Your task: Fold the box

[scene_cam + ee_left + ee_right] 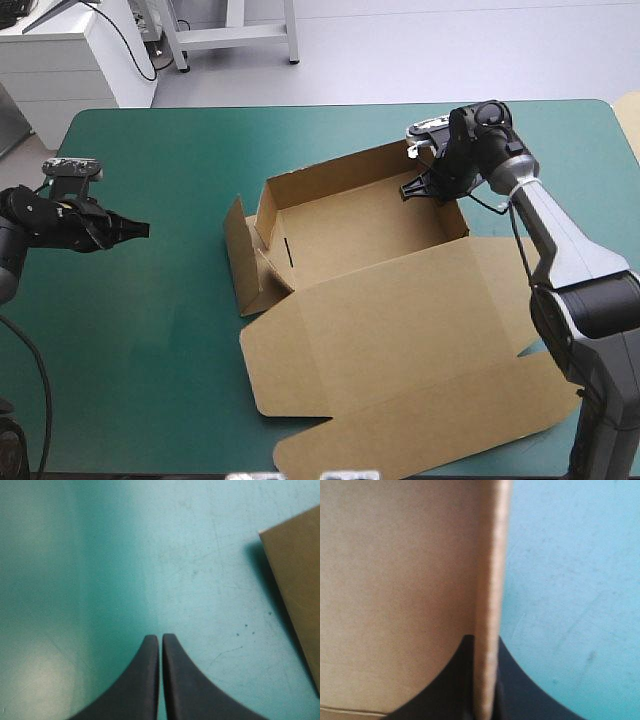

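At the box (372,236) rim, right tool (414,188) tight on it; left tool (140,230) empty, pressed together.

Matt, finely grained paper surface seen on brown cardboard box (380,330). Smooth, faintly sheened, finely scratched finish noted on teal-green table cover (150,330). Matt, smooth surface seen on black curved fingers (187,690).

Bench (150,330) w/ teal-green cover, corners rounded. Directly on it lies the brown box (400,340), right of centre. Its tray part, w/ walls raised, is toward the far edge. The lid lies flat on the cover and reaches approx. to the near edge.
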`<state>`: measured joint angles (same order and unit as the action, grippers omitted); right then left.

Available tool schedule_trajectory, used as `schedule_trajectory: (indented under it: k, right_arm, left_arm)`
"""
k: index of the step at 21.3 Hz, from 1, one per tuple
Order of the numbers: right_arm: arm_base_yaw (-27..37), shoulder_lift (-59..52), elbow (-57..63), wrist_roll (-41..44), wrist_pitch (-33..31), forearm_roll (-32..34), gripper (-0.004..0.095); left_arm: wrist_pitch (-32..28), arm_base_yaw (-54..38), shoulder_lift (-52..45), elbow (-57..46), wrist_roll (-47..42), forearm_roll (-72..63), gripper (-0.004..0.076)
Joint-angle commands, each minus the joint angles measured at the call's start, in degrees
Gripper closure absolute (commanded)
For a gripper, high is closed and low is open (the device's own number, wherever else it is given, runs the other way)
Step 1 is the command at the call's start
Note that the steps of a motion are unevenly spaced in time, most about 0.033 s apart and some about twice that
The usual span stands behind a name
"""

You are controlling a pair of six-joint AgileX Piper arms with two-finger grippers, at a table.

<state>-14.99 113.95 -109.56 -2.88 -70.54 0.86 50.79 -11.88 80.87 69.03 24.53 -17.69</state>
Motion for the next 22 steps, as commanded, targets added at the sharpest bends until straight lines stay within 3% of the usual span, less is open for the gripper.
schedule_trajectory:
  k: [1,15,18,22]
  right_arm:
    - [1.0,-9.2,-1.5,-1.7,-1.0,-1.2,0.0929]
    - [2.2,-36.6,8.1,-1.7,-0.3,-6.5,0.0927]
    - [2.2,-38.0,8.1,-2.3,5.0,-7.8,0.0927]
    - [2.2,-36.1,8.1,-4.6,10.9,-12.0,0.0927]
  left_arm:
    - [-1.7,-0.2,-1.7,1.4,-0.5,-1.1,0.0717]
    - [-5.7,-0.2,-1.4,1.4,-0.7,-2.7,0.0717]
    - [-11.2,0.2,-0.5,-0.4,2.2,-18.4,0.0717]
    - [-10.0,3.7,1.7,-2.4,11.6,-33.9,0.0722]
